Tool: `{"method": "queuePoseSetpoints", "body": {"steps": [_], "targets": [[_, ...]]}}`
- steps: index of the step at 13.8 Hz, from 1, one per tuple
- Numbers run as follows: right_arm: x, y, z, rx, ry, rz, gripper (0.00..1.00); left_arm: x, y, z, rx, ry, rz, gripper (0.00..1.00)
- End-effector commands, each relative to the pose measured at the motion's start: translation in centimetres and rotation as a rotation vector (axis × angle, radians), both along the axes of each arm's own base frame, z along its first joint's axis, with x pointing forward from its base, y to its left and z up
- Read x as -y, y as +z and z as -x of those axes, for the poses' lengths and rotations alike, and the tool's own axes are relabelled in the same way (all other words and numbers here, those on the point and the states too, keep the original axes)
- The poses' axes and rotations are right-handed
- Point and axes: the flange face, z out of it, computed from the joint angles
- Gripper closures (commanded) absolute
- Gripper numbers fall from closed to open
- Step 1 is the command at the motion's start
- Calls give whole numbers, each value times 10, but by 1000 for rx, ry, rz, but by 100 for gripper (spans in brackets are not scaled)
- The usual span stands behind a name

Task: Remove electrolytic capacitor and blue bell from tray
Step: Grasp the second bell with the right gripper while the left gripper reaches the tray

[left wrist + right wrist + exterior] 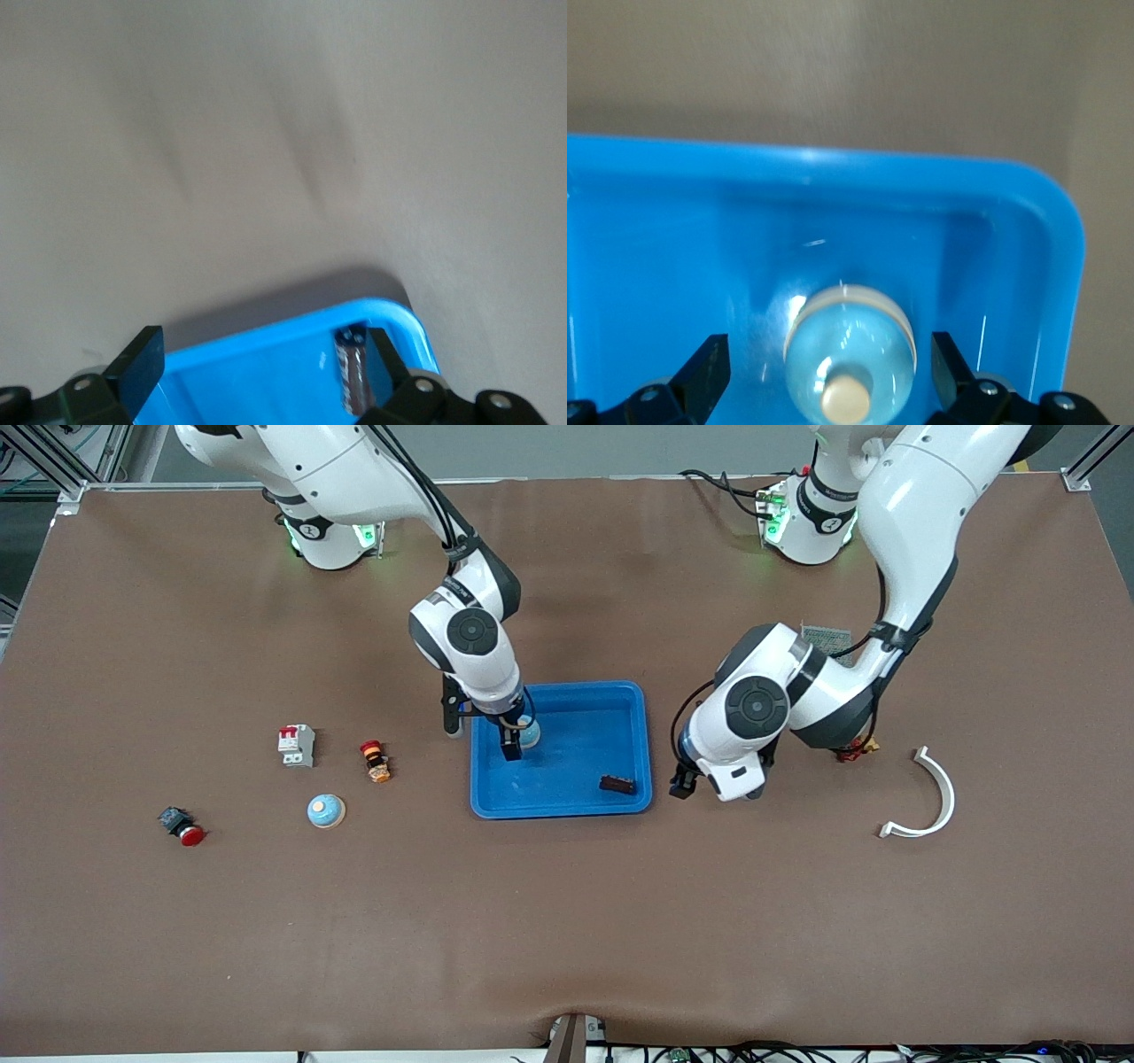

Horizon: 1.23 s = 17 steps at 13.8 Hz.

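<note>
A blue tray (620, 717) sits mid-table. In it stands a light-blue domed bell (530, 732) with a cream knob, at the corner toward the right arm's end. My right gripper (517, 740) is open and low over that bell. In the right wrist view the bell (850, 350) shows between the fingers (709, 367) with a gap on each side. A dark brown capacitor (617, 784) lies in the tray's corner nearest the front camera. My left gripper (683, 783) hangs open just outside that corner, holding nothing. Its wrist view shows the capacitor (353, 372) inside the tray rim (390, 310).
Toward the right arm's end lie a second bell (326, 811), a white circuit breaker (297, 745), a red-and-yellow button (376, 761) and a red push button (182, 825). A white curved piece (932, 795) and a green board (826, 638) lie toward the left arm's end.
</note>
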Motion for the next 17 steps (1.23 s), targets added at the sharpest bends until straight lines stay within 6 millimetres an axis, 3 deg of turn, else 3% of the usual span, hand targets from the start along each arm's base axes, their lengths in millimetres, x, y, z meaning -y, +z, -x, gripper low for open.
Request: {"method": "queuePoseSetpoints", "body": {"steps": [1, 2, 4, 12, 17], "targets": [[-16, -10, -5, -2, -16, -4, 0, 24, -2, -12, 7, 66, 29, 3], [-16, -10, -5, -1, -13, -4, 0, 33, -2, -10, 22, 73, 42, 11], [-14, -10, -7, 0, -8, -3, 0, 42, -6, -10, 46, 102, 64, 15], [-10, -14, -7, -4, 33, 16, 0, 80, -47, 4, 125, 153, 54, 38], [-11, -15, -5, -4, 55, 19, 0, 94, -68, 14, 136, 145, 31, 46]]}}
